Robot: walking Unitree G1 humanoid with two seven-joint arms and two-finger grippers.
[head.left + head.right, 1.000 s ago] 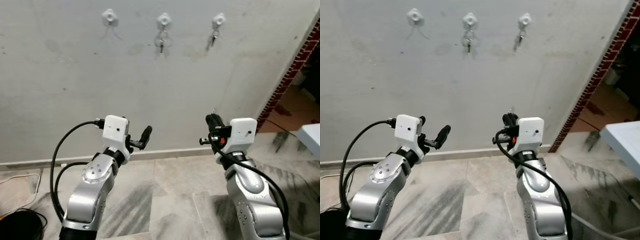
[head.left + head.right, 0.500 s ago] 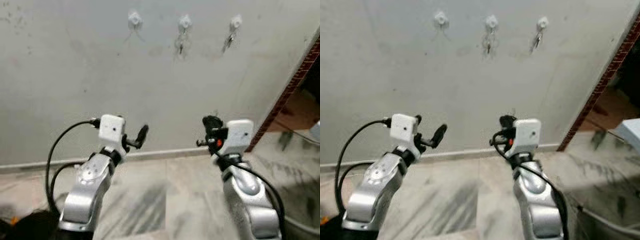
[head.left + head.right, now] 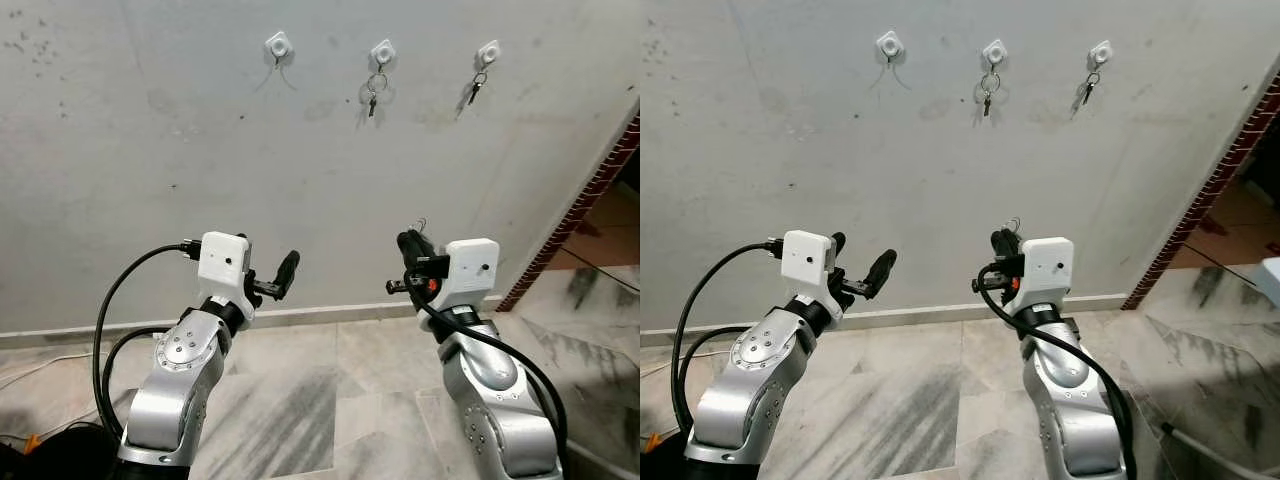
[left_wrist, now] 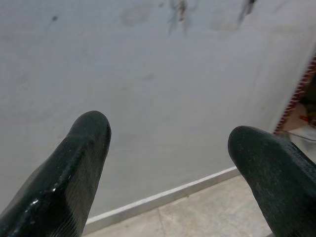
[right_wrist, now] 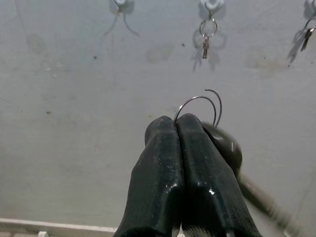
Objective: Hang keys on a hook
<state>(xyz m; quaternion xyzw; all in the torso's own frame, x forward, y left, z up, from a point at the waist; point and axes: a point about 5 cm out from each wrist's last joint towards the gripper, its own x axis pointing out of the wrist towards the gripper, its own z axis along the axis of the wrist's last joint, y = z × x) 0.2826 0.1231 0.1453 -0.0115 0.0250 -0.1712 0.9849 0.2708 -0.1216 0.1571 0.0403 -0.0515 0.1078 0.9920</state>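
Three hooks [image 3: 382, 51] on wall [image 3: 150, 180] (above floor [image 3: 330, 400])

Grey plaster wall [image 3: 150, 180], stained and speckled, stands ahead of both jaws and well apart from them, with a pale skirting [image 3: 330, 311] along its foot. Below the jaws lies a grey-veined marble tile floor [image 3: 330, 400]; black cable [image 3: 60, 440] and a white cord [image 3: 40, 365] lie at the left jaws' outer side. Beyond the right jaws' outer side a red brick edge [image 3: 590, 195] ends the wall, darker opening past it.
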